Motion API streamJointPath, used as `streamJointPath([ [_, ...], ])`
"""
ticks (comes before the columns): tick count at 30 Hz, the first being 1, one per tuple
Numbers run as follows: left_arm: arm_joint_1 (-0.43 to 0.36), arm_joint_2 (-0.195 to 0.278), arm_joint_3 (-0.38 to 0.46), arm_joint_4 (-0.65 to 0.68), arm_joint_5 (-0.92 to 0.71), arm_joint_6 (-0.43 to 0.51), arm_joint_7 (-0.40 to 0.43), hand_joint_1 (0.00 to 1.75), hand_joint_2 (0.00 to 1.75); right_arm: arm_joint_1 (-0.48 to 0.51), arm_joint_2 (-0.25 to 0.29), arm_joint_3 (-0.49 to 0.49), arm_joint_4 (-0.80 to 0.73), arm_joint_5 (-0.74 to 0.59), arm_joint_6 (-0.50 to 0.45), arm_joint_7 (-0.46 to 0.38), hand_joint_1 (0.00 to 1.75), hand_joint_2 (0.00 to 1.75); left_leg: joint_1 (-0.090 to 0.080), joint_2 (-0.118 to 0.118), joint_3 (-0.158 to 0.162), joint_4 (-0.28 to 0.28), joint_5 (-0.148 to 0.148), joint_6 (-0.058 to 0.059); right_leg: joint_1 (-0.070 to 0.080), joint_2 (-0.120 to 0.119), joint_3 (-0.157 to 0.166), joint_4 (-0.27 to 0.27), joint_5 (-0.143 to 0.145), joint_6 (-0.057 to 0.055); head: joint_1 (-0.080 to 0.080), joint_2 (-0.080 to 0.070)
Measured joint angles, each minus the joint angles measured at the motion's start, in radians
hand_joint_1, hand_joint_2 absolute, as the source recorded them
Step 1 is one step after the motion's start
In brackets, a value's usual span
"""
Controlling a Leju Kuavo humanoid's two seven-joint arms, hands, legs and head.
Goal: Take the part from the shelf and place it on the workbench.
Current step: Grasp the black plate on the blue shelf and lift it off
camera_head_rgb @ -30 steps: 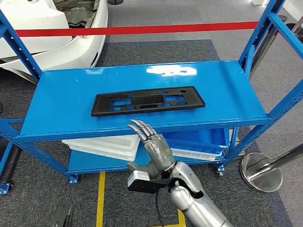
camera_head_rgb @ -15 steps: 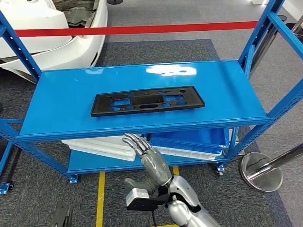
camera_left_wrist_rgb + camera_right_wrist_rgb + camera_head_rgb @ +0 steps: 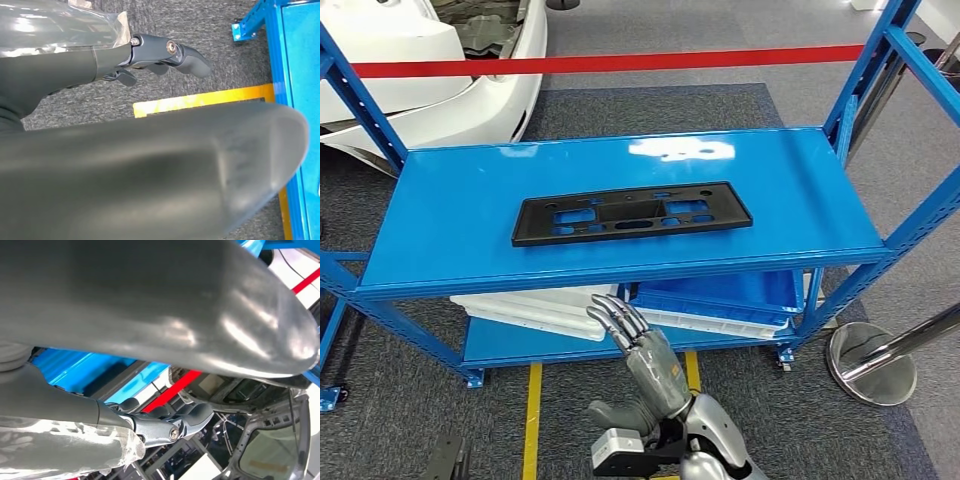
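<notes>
The right hand [image 3: 650, 352] hovers in front of the blue shelf [image 3: 456, 220], below its top deck, fingers [image 3: 616, 315] extended, slightly apart, holding nothing. The left hand [image 3: 158, 165] hangs over grey carpet, fingers loosely apart, empty. Farther off, the black part [image 3: 631, 213] lies flat mid-deck.
</notes>
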Motion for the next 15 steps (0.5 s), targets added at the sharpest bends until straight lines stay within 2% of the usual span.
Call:
streamJointPath([
  [15,0.001,0.000,0.000,0.001,-0.011,-0.019,-0.003,0.00,0.00,0.006,-0.005,0.000,-0.013,0.013,-0.018,0.012,0.00,0.00,-0.001,0.000,-0.002,0.004,-0.001,0.002,-0.001,0.000,0.000,-0.001,0.001,0.002,0.000,0.000],
])
